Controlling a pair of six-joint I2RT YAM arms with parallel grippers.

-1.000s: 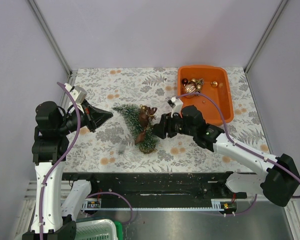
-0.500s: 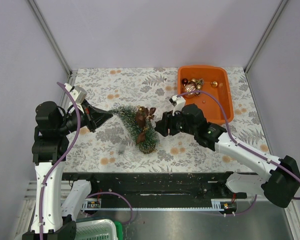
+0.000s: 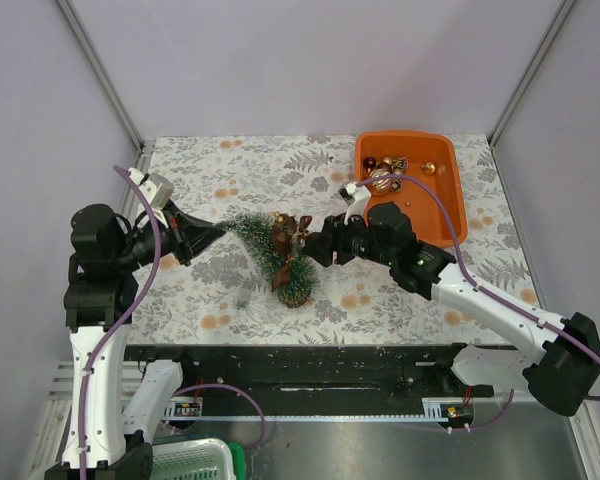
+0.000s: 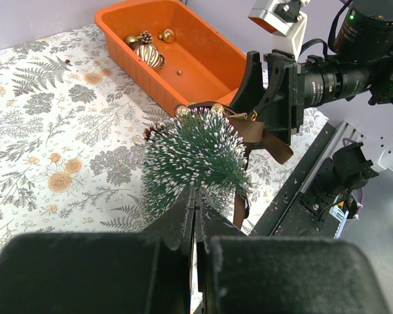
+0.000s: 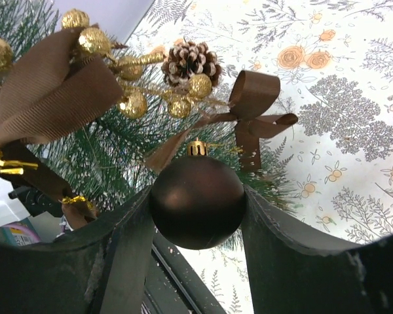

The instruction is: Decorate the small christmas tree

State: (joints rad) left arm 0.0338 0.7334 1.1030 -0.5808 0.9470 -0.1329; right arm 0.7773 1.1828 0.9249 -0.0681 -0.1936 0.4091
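Observation:
The small christmas tree [image 3: 270, 250] leans over the tablecloth, its wooden base [image 3: 295, 292] toward me and its tip pointing left. A brown ribbon bow with a pine cone [image 5: 191, 60] and gold berries hangs on it. My left gripper [image 3: 220, 231] is shut on the tree's tip; the tree [image 4: 193, 154] fills that wrist view just past the closed fingers [image 4: 183, 219]. My right gripper [image 3: 316, 248] is shut on a dark brown ball ornament [image 5: 196, 201] with a gold cap, pressed against the tree's right side among the branches [image 5: 111, 157].
An orange tray [image 3: 458, 205] at the back right holds several gold and brown ornaments [image 3: 383, 172]; it also shows in the left wrist view [image 4: 203, 62]. A black rail [image 3: 310, 365] runs along the near table edge. A green basket [image 3: 195, 460] sits below left.
My right gripper has risen a little with the brown ball, up against the tree. The tree has shifted slightly left. The left arm has barely moved.

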